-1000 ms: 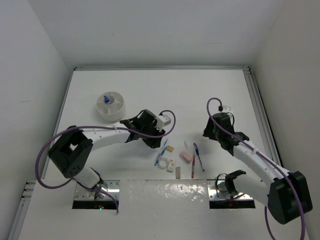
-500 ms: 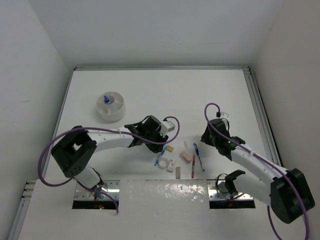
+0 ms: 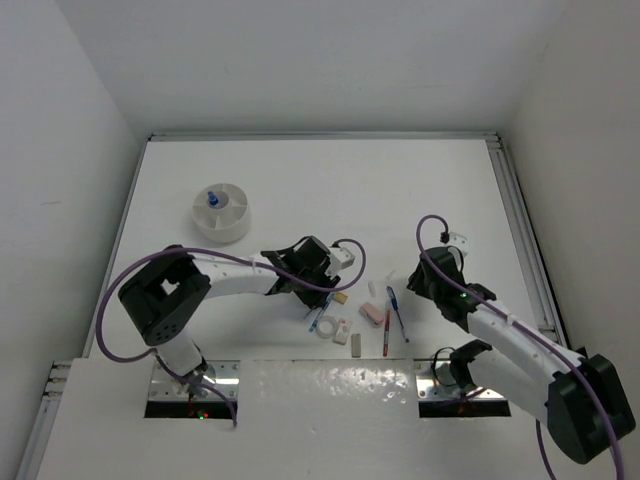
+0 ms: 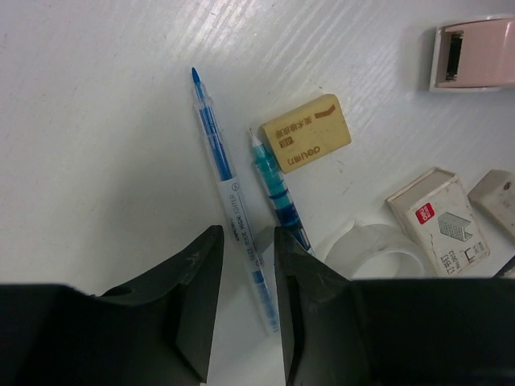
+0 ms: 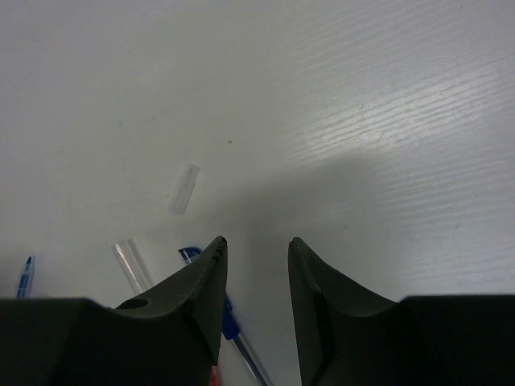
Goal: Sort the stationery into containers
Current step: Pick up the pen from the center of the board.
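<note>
Left gripper hovers, jaws apart, either side of a blue pen, set square across the barrel, apparently for a clean pinch; the tan block lies at the pen's two o'clock. The tub, at the table's ten o'clock and well apart, holds the bottle. Right gripper, likewise spread, hangs over bare table just right of a second pen at the three o'clock edge of the stationery

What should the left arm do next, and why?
Probably lower the left end effector a little and close on the clear blue pen. Its fingers are open and straddle that pen, which lies flat on the table. A teal pen lies close beside it, so a careful, centred close should avoid catching both.
</note>
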You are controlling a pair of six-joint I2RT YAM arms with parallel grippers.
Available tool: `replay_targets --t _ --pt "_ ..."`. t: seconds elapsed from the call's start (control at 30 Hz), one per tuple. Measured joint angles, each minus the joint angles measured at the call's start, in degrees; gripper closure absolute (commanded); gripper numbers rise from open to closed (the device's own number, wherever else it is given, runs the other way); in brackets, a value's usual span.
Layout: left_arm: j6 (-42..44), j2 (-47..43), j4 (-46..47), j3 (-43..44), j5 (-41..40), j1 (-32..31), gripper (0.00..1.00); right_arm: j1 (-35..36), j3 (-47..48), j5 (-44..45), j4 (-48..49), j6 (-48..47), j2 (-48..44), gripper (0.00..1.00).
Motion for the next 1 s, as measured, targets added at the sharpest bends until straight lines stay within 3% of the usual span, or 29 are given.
replay_targets --t 0.17,0.4,0.87,1.0 --pt "0.0 1.3 -1.0 1.7 -3.2 -0.5 0.80 0.0 -0.5 0.5 -0.5 0.4 -0.8 0.64" --pt "0.2 2.5 -2.8 3.5 -10.4 -0.7 0.81 0.8 0.9 2.6 -2.4 -0.3 0.7 0.57" --pt "-0.2 5.3 -7.3 7.6 -12.6 0.3 0.65 5.7 8.2 4.6 -1.5 5.1 15.5 0.53" --pt "-0.2 5.3 -7.2 7.5 -10.9 1.2 0.69 5.7 9.8 4.0 -0.2 6.6 19.6 0.54"
